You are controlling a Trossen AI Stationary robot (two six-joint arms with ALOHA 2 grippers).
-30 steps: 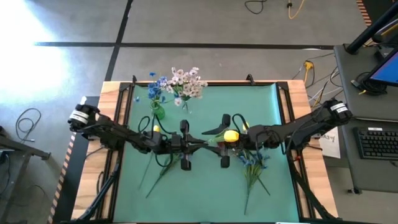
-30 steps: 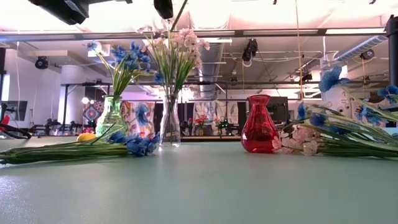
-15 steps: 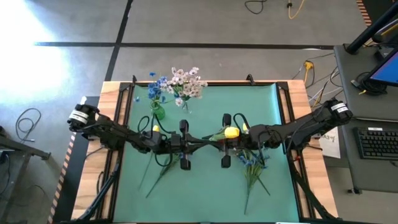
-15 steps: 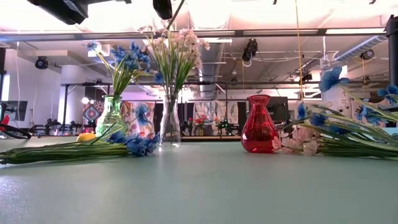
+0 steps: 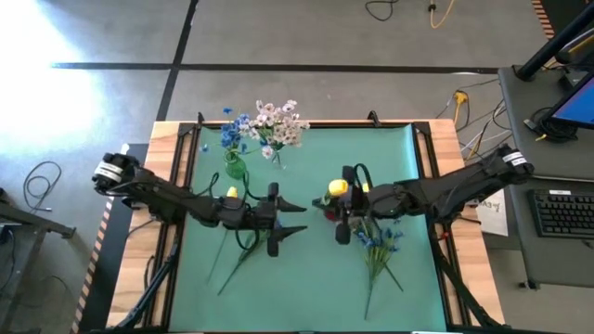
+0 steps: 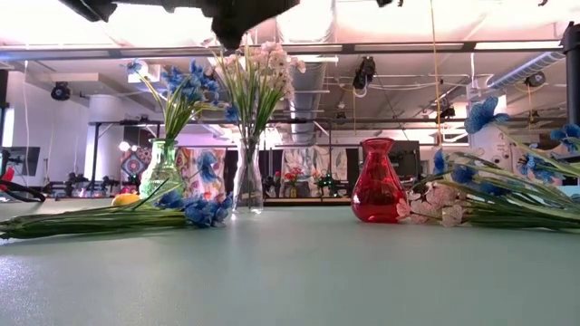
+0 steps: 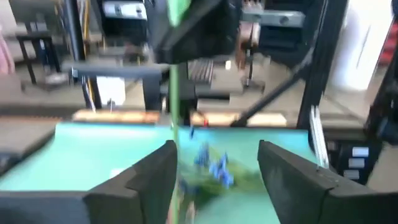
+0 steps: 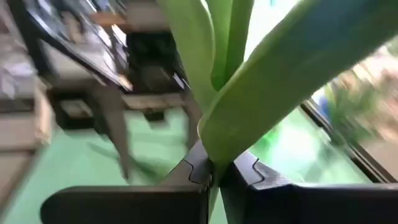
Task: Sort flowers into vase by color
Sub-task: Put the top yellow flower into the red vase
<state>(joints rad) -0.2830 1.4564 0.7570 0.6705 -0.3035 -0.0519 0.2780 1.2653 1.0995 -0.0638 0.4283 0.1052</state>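
Observation:
A yellow flower hangs above the table's middle, with my right gripper shut on its green stalk. My left gripper is open just to its left. In the left wrist view the stalk runs down between the two open fingers, close to one of them. At the far left stand a green vase of blue flowers and a clear vase of pale pink-white ones. A red vase stands near the middle. My right gripper pinches the yellow flower's green stalk, where the long leaves spring from it, between its two fingers. It comes level from the table's right. The flower is lifted clear of the table, its yellow bud beside the gripper.
Blue flowers lie on the mat under my right arm. More green stems and a yellow bud lie under my left arm. In the low view, pink-white and blue sprays lie beside the red vase.
My right gripper has shut on the yellow flower's stalk. Then my left gripper has opened and let go of it. The flower stays with the right gripper, its bud shifted slightly toward the far edge.

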